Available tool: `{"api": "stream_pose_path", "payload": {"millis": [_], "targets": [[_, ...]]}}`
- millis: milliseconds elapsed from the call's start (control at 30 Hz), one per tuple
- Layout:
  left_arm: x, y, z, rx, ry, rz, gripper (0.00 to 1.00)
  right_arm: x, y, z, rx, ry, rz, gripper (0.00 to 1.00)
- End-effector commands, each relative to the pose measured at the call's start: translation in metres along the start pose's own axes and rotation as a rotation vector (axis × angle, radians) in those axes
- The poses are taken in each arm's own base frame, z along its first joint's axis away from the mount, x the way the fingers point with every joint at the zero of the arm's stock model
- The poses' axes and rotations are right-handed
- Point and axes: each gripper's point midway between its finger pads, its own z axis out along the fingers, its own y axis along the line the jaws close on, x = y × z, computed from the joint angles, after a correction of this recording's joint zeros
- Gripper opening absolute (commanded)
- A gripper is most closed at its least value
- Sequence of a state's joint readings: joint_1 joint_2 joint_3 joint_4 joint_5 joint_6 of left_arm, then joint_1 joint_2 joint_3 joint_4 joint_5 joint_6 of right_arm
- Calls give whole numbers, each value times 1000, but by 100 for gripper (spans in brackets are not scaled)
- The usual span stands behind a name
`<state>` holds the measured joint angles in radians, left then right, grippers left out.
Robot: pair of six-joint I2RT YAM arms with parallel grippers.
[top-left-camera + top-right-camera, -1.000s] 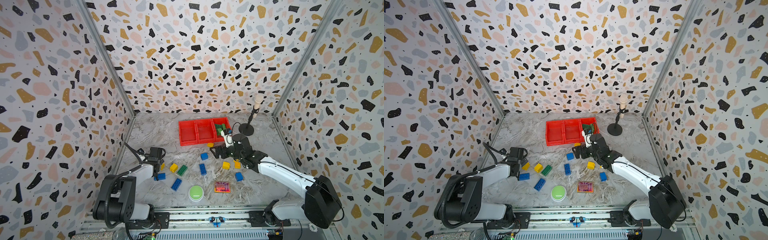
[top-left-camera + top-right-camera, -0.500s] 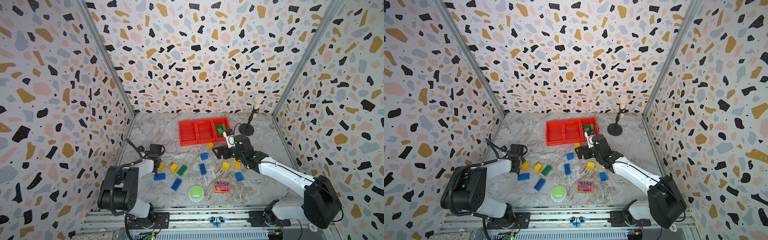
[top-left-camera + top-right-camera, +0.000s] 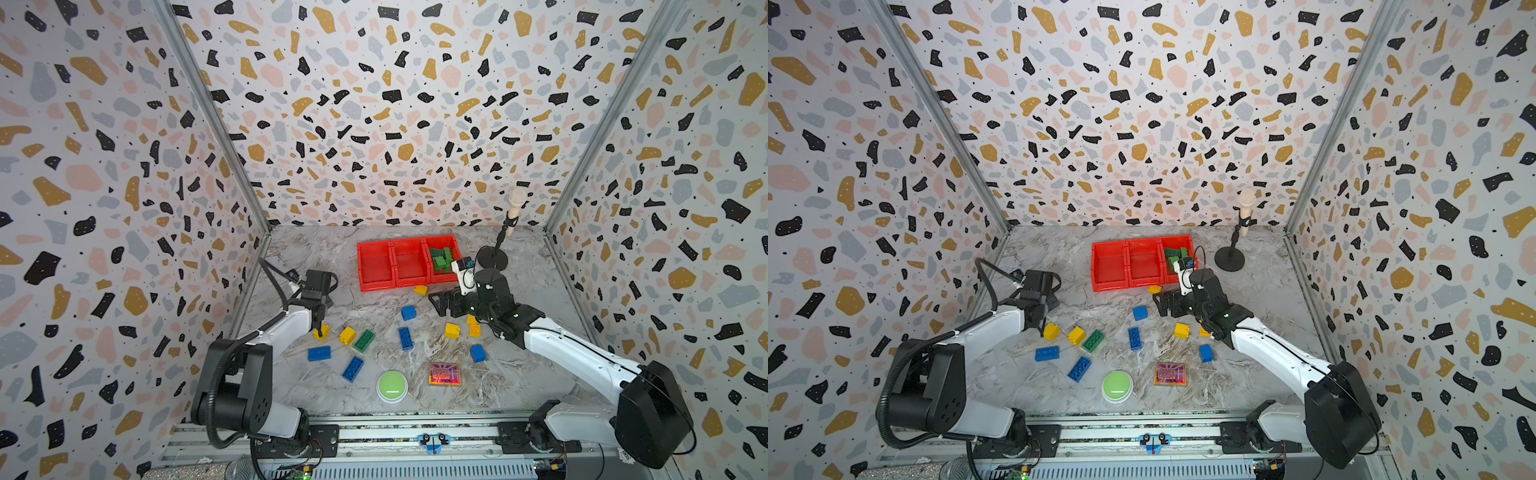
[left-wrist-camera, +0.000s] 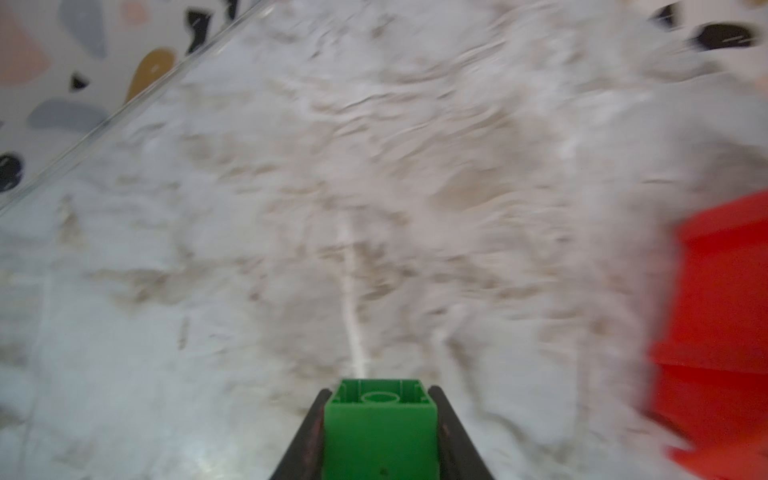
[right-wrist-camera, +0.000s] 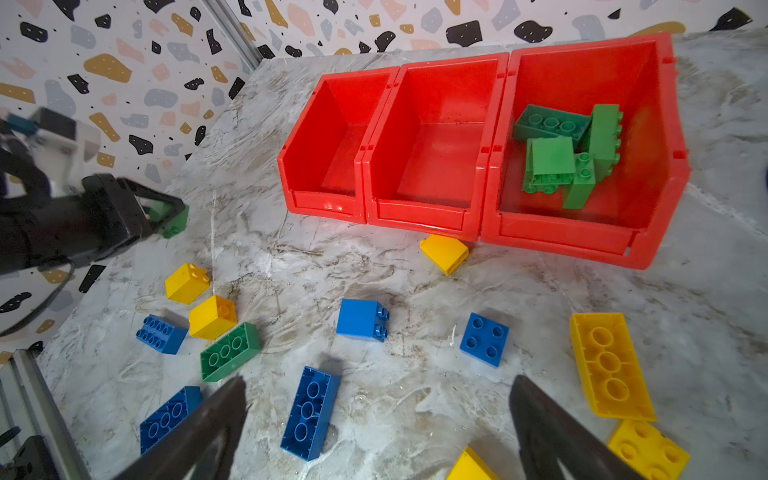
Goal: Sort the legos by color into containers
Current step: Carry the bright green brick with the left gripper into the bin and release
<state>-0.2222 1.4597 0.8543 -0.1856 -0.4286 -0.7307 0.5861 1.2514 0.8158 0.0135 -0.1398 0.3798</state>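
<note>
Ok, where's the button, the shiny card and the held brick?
button (image 3: 392, 386): in a top view, lower middle.
shiny card (image 3: 444, 374): in a top view, lower middle.
held brick (image 4: 380, 432): left wrist view, bottom middle.

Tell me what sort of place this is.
Probably a lab data-collection booth, not a home: patterned walls box in a marble-look tabletop, two robot arms are mounted on a metal rail at its front, and a microphone stands at the back.
</note>
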Motion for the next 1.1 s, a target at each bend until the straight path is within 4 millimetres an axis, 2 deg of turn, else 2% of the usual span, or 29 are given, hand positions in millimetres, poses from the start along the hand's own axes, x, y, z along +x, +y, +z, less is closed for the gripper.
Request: {"api": "stream_pose_path", "payload": {"millis": [0,100,200,333,433,533,700,933,967,1033,1067], "targets": [[-30,-73,-36,154,-70,58,15,-8,-4,-15,27,-44,2,99],[-40,-149,-59,284,-95,119,16,-12,-6,-25,43,-73,8,99],[-38,-224,-75,403,-106,203,16,-16,-9,-36,66,-100,13,99],[-12,-316,-72,569,-82,310,17,-19,-15,-48,100,-125,25,99],[8,-370,-64,699,-48,335,17,-19,-18,-56,114,-133,32,99],[20,-407,-55,801,-20,318,18,-18,-22,-62,128,-138,37,99],[26,-434,-47,892,-27,259,20,-17,-28,-68,141,-139,47,99],[34,-455,-36,959,-9,206,22,-14,-39,-70,152,-137,62,99],[33,-455,-34,955,-9,201,27,-13,-40,-70,153,-137,65,99],[33,-456,-31,951,-8,194,55,-12,-42,-70,150,-134,70,99],[31,-456,-32,953,-11,194,65,-12,-42,-70,148,-133,71,99]]}}
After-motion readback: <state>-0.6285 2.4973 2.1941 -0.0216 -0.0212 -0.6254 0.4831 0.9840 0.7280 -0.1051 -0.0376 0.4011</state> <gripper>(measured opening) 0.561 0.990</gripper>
